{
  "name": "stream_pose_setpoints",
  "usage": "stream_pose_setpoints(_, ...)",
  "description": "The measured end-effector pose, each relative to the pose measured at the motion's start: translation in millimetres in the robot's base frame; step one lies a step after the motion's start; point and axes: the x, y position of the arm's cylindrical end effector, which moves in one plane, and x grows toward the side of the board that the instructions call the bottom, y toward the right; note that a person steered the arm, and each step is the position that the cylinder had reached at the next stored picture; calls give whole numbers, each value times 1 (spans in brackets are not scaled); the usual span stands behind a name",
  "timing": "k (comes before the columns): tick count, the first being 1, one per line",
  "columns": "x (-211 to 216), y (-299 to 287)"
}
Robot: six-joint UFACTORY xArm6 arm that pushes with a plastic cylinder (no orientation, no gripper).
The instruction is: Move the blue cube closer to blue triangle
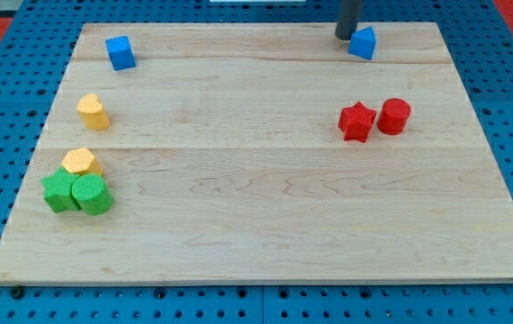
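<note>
Counter [265, 207] is a wooden board, no containers on it. Blue cube [120, 52] sits top left; blue triangle [362, 42] top right, well apart. My tip [344, 35] touches the triangle's left side, so the cube lies far to the view's left of it. No claw here, just the rod.

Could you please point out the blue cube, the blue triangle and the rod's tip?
blue cube [120, 52]: camera view, middle of its front face.
blue triangle [363, 43]: camera view, middle of its visible face.
my tip [345, 36]: camera view, rod's very end, at the triangle's left.
</note>
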Motion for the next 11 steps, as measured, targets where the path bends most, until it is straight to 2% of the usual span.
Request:
stream_pose_setpoints(1,40,-23)
stream_pose_setpoints(2,46,48)
stream_pose_setpoints(3,24,64)
stream_pose_setpoints(4,56,55)
stream_pose_setpoints(6,64,-206)
stream_pose_setpoints(7,64,-256)
stream_pose_setpoints(9,75,-263)
stream_pose_setpoints(11,74,-329)
